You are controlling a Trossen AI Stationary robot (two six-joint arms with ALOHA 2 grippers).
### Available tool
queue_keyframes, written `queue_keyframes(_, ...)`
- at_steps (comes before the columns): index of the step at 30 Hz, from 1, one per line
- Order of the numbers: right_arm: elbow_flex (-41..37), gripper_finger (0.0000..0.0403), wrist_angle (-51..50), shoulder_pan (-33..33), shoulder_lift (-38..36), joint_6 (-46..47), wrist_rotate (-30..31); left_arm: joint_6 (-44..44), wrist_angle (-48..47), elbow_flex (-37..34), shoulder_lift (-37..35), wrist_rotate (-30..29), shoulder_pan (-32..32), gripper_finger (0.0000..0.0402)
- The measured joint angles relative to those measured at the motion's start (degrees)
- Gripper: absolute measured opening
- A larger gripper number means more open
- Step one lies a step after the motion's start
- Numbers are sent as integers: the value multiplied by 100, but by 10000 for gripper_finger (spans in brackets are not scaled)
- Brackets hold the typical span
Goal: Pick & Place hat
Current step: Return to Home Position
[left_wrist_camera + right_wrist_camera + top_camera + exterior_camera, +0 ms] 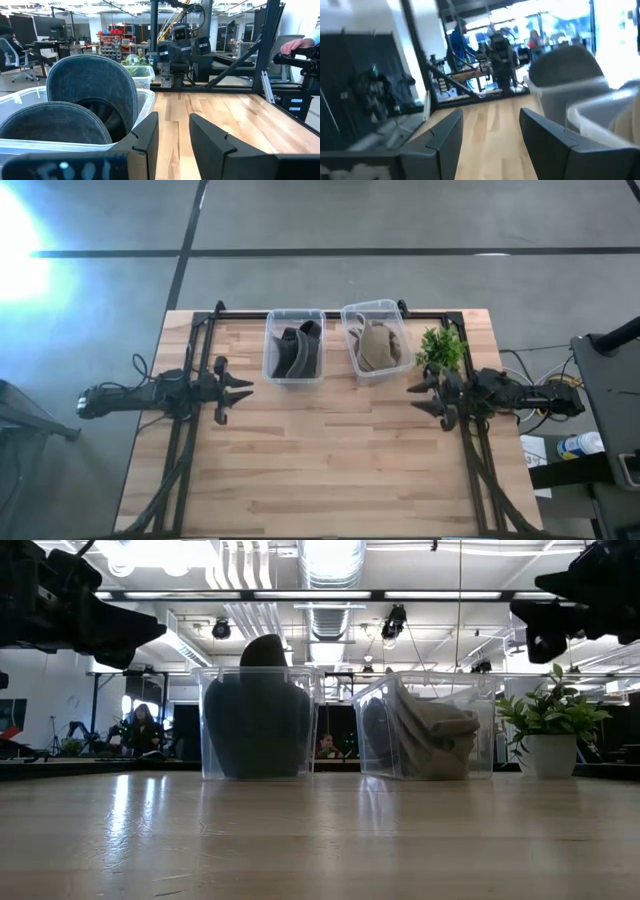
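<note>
Dark fingers of the left gripper (173, 125) fill the foreground of its wrist view, parted with bare wood showing between them; pale lettering on the gripper's body below them is too blurred to read. Just beside them stands the left transparent bin (145, 95), holding two black caps (92, 90), one upright behind the other, their washed fabric plain only from this view. From above, this gripper (240, 388) hovers over the left edge of the table (330, 460), near the bin (270, 375), and the caps (297, 350) read as one dark heap. The right gripper (491, 120) is likewise spread, nothing between its fingers; it hangs at the right edge (418, 393), close to a small green plant (441, 346). The brown cap (378, 347) lies in the right transparent bin (352, 315), beside the left one at the table's far side. The level view shows a black crown rising above the left bin's rim (210, 720), the brown cap (430, 740) slumped against its bin's wall (375, 700), and the plant's white pot (548, 755). A person's hand (295, 45) shows beyond the frame in the left wrist view.
</note>
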Motion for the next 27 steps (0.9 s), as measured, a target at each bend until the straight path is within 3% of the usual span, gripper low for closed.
queue_keyframes(10,-2,192,-444,-2,1,-1355,-114,0,-6,0,2,22,0,103)
queue_keyframes(27,-2,192,-433,-2,54,-1113,-112,0,-9,0,9,17,0,103)
